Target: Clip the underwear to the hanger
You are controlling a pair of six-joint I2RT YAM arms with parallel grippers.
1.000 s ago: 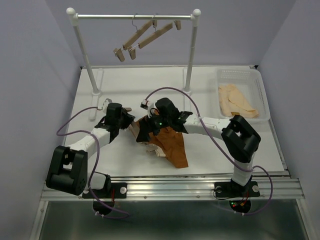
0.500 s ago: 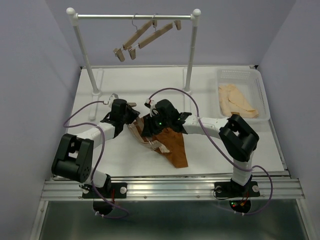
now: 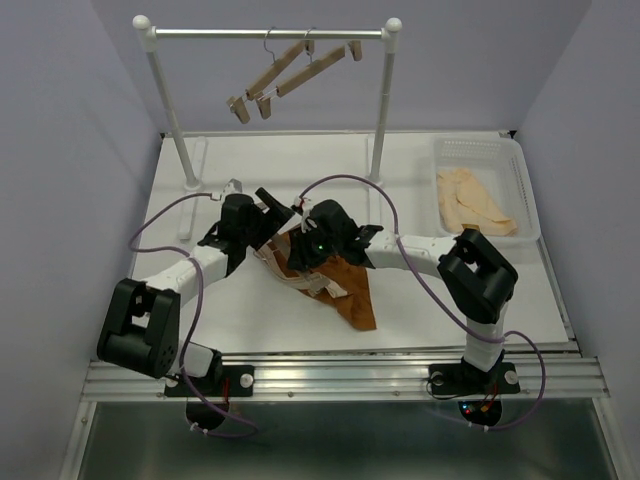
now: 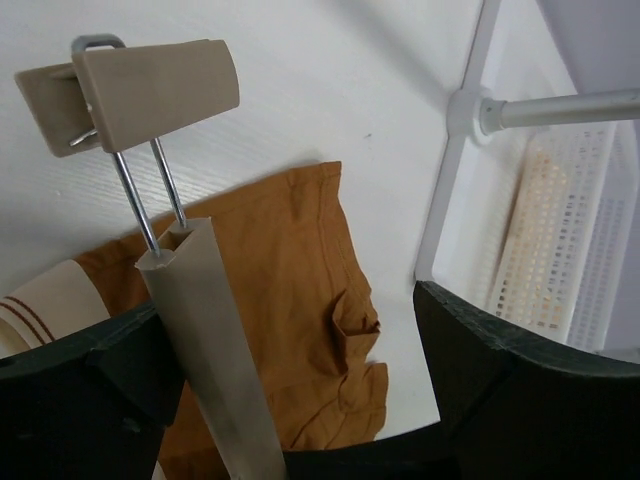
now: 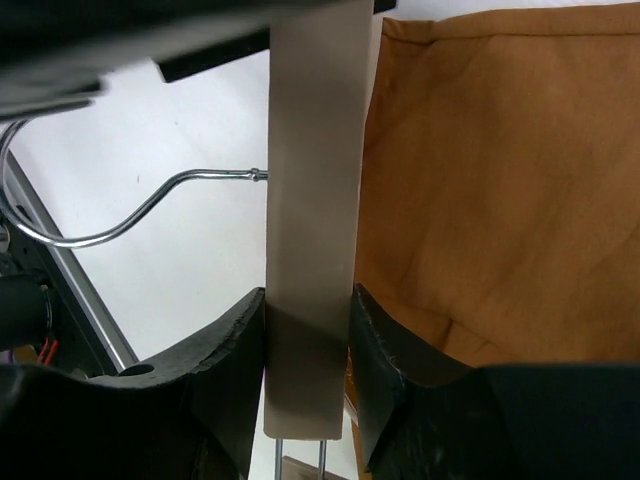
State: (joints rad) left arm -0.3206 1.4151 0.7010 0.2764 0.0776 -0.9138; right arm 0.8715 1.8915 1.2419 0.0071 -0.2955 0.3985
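Top camera looks down from behind over the whole surface (image 3: 250, 170); both wrist cameras, close up, share hanger (image 5: 310, 200) and underwear (image 5: 480, 180).

The hanger (image 5: 310, 200) overlies the underwear (image 5: 480, 200) (basket (image 3: 478, 143) far right).

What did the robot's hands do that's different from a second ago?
The right gripper closed on the hanger. The left gripper slid toward the hanger and opened wide. The underwear stayed on the table, the spare hangers on the rail, the cream clothes in the basket.
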